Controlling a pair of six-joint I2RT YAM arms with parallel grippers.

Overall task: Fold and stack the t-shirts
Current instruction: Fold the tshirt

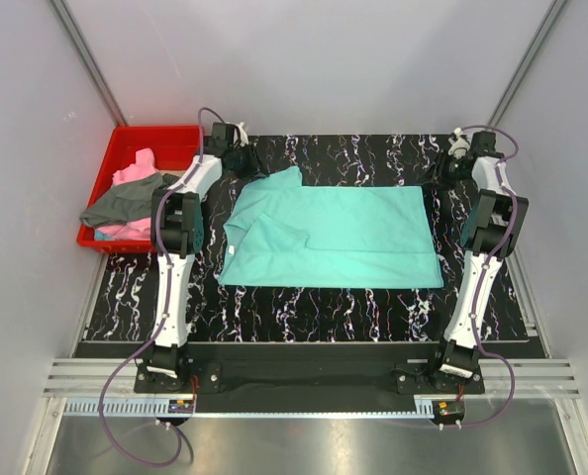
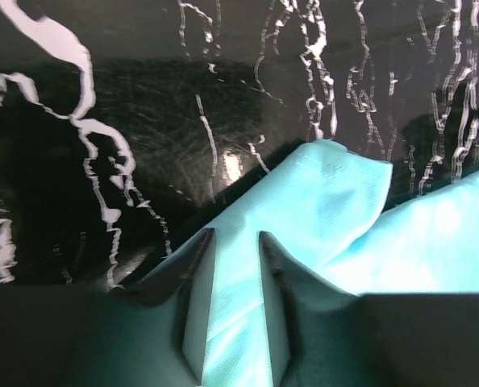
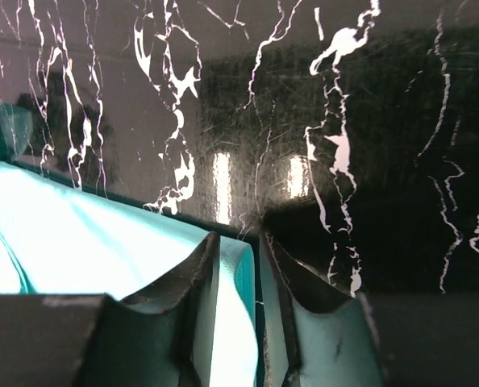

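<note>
The left gripper (image 2: 235,235) has its fingers drawn close together, pinching a fold of the teal t-shirt (image 1: 334,233) at the far left sleeve. The right gripper (image 3: 239,235) is likewise nipped onto the shirt's far right corner, with the hem running up between its fingers. Between the two grippers the shirt lies spread flat, reaching back from both towards the arm bases.

Just outward of the left gripper stands the red bin (image 1: 146,132), close beside that arm's elbow. It holds the pink t-shirt (image 1: 134,170), with the dark grey t-shirt (image 1: 126,203) draped over it and reaching the bin's left side. Nothing else lies close to the right gripper.

Ahead of both sets of fingers is bare tabletop up to the far edge. On the right gripper's outer side only a narrow strip separates it from the table's edge.

The table (image 1: 304,307) is glossy black with white marbled veins and mirrors the lamps. Plain pale walls (image 1: 304,59) close in on three sides, and a metal rail (image 1: 304,381) runs behind the bases.
</note>
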